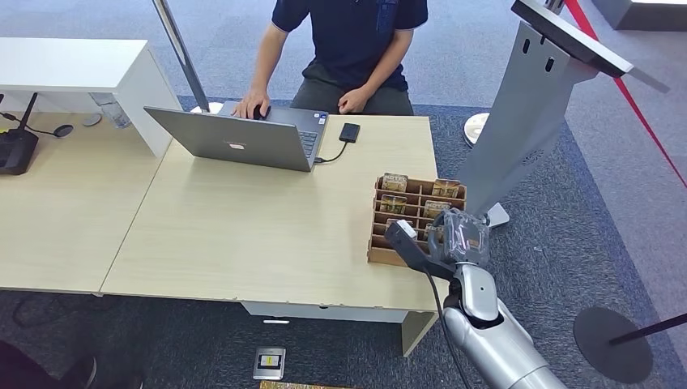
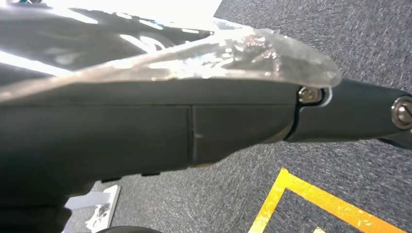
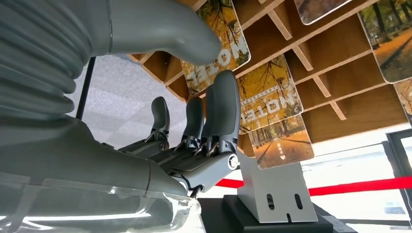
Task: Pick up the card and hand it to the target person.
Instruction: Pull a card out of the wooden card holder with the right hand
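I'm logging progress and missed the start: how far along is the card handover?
Done: the right hand has reached the wooden card rack at the table's near right corner. In hand: its fingers sit open by the cards, none gripped. Left: pinch a card, lift it out, carry it to the seated person behind the laptop.

Autumn-yellow cards (image 3: 269,90) — brown rack (image 1: 381,235)
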Robot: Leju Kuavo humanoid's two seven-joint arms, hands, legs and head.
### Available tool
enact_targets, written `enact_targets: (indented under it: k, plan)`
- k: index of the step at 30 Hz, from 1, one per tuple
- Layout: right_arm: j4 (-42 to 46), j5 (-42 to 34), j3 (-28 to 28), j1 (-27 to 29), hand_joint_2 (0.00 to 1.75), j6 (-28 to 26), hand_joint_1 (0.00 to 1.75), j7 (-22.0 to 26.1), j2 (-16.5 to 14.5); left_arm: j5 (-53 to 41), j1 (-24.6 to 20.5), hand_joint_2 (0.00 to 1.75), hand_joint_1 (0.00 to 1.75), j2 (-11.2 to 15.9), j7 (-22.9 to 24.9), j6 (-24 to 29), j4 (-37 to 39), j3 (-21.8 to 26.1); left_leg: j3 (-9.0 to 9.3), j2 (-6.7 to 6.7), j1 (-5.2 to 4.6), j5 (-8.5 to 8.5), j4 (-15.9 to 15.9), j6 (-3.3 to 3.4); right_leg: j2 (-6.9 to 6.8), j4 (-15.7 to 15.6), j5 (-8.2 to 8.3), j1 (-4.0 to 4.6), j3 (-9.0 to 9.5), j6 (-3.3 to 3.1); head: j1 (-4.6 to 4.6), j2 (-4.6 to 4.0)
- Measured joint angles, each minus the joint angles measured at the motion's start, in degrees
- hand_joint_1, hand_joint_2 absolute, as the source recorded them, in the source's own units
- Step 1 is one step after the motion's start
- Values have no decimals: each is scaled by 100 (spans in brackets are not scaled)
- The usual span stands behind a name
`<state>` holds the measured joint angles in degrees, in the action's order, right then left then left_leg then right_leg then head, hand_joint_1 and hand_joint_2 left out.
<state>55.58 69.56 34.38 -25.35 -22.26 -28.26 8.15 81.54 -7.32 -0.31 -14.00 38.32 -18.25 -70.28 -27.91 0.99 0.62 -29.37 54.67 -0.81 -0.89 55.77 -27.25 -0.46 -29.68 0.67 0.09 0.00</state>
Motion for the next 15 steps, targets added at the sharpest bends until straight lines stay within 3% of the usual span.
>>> enact_targets:
  k: [5, 15]
  plan:
    - [15, 5, 1, 3, 175, -116, 104, 13, 1, -2, 0, 0, 0, 0, 10, -5, 0, -10, 0, 0, 0, 0, 0, 0, 0, 0, 0, 0, 0, 0, 0, 0]
    - [438, 17, -7, 2, 175, -182, 92, 39, 46, 37, 0, 0, 0, 1, -12, -21, 0, -10, 0, 0, 0, 0, 0, 0, 0, 0, 0, 0, 0, 0, 0, 0]
